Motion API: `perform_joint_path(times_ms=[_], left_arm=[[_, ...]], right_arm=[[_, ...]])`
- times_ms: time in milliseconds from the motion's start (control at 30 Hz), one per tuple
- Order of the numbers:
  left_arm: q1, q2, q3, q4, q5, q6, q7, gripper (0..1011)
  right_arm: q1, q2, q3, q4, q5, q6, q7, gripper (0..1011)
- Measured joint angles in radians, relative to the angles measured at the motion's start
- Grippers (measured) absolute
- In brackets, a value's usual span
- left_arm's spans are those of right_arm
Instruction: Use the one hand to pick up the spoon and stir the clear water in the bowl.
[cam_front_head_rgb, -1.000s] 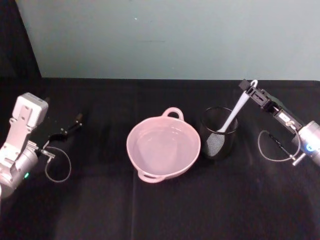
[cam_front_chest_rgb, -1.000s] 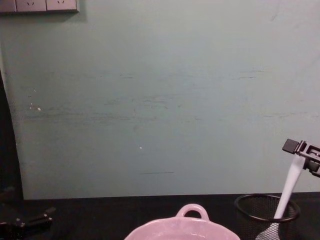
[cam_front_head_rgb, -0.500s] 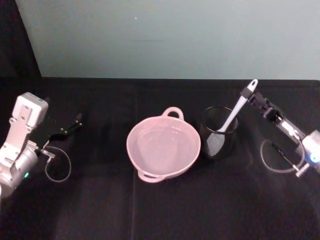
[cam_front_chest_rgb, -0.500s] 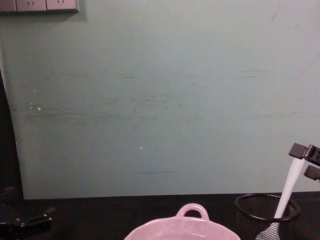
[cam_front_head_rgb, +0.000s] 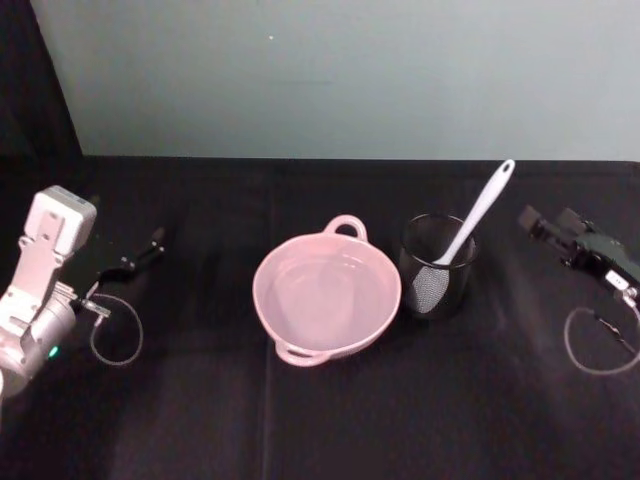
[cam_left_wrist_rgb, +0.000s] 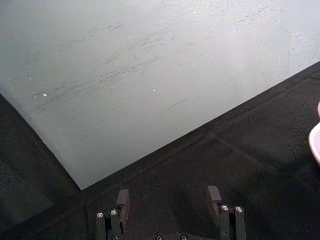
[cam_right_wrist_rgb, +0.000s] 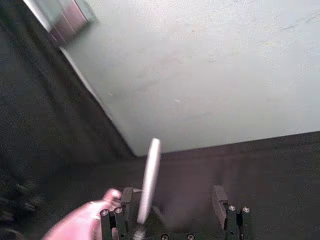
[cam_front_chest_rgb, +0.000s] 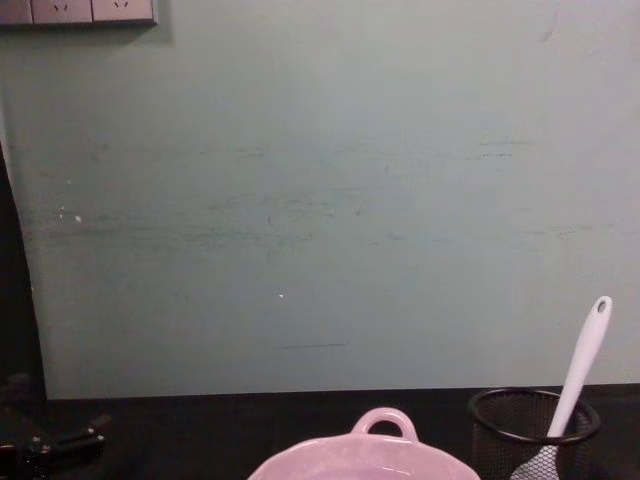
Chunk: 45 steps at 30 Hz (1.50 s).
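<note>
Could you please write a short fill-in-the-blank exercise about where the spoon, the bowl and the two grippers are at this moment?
1. The spoon stands with its head down inside the black ____.
2. The mesh cup stands to the robot's ____ of the pink bowl.
3. The right gripper is open and holds ____.
4. The left gripper rests near the table's ____ edge.

Missing words: mesh cup; right; nothing; left
</note>
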Motion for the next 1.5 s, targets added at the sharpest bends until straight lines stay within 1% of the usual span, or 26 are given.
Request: perform_joint_path(times_ms=[33,67,100,133,167,200,233,267,300,333,400,433,467,500,533,567,600,633,700,800,967,1500], left_arm=[[0.000,0.000,0.000,0.000,0.000,0.000,0.000,1011],[0.000,0.000,0.000,0.000,0.000,0.000,0.000,1011],[0.000,0.000,0.000,0.000,0.000,0.000,0.000,1011],[0.000,0.000,0.000,0.000,0.000,0.000,0.000,1011],[0.000,0.000,0.000,0.000,0.000,0.000,0.000,1011],[0.000,0.000,0.000,0.000,0.000,0.000,0.000,1011],[0.000,0.000,0.000,0.000,0.000,0.000,0.000,1011],[0.000,0.000,0.000,0.000,0.000,0.000,0.000,1011],[0.000,0.000,0.000,0.000,0.000,0.000,0.000,1011],[0.000,0.000,0.000,0.000,0.000,0.000,0.000,1011],[0.000,0.000,0.000,0.000,0.000,0.000,0.000,1011],[0.000,0.000,0.000,0.000,0.000,0.000,0.000,1011],[0.000,0.000,0.000,0.000,0.000,0.000,0.000,1011],[0.000,0.000,0.000,0.000,0.000,0.000,0.000,1011],[0.000,0.000,0.000,0.000,0.000,0.000,0.000,1011],[0.000,0.000,0.000,0.000,0.000,0.000,0.000,1011],[0.000,0.000,0.000,0.000,0.000,0.000,0.000,1011],[0.000,0.000,0.000,0.000,0.000,0.000,0.000,1011],[0.000,0.000,0.000,0.000,0.000,0.000,0.000,1011],[0.000,0.000,0.000,0.000,0.000,0.000,0.000,1011],[0.000,0.000,0.000,0.000,0.000,0.000,0.000,1011],[0.000,0.000,0.000,0.000,0.000,0.000,0.000,1011]], right_arm=[[0.001,0.013,-0.007,-0.003,-0.043,-0.004,-0.028,1002],[0.003,0.021,-0.015,-0.005,-0.072,-0.004,-0.045,1002],[0.012,0.036,-0.032,-0.009,-0.133,-0.004,-0.084,1002],[0.019,0.043,-0.042,-0.011,-0.164,-0.004,-0.101,1003],[0.032,0.054,-0.062,-0.013,-0.227,-0.006,-0.135,1003],[0.032,0.054,-0.062,-0.013,-0.227,-0.006,-0.135,1003],[0.046,0.061,-0.081,-0.013,-0.287,-0.009,-0.163,1002],[0.055,0.063,-0.091,-0.012,-0.318,-0.012,-0.175,1003],[0.064,0.065,-0.102,-0.011,-0.348,-0.015,-0.187,1003],[0.084,0.066,-0.125,-0.004,-0.414,-0.023,-0.212,1002],[0.104,0.066,-0.147,0.005,-0.476,-0.032,-0.233,1003],[0.121,0.065,-0.169,0.010,-0.536,-0.038,-0.255,1003],[0.131,0.064,-0.180,0.014,-0.566,-0.041,-0.267,1003],[0.145,0.059,-0.196,0.021,-0.617,-0.053,-0.285,1002],[0.145,0.059,-0.196,0.021,-0.617,-0.053,-0.285,1002],[0.156,0.055,-0.211,0.030,-0.661,-0.065,-0.300,1002],[0.161,0.051,-0.218,0.035,-0.684,-0.073,-0.307,1003],[0.171,0.044,-0.230,0.047,-0.720,-0.091,-0.318,1003],[0.179,0.032,-0.238,0.064,-0.750,-0.107,-0.324,1003],[0.184,0.022,-0.238,0.082,-0.758,-0.113,-0.324,1003],[0.185,0.006,-0.225,0.105,-0.758,-0.123,-0.319,1002],[0.185,0.007,-0.227,0.102,-0.758,-0.123,-0.316,1003]])
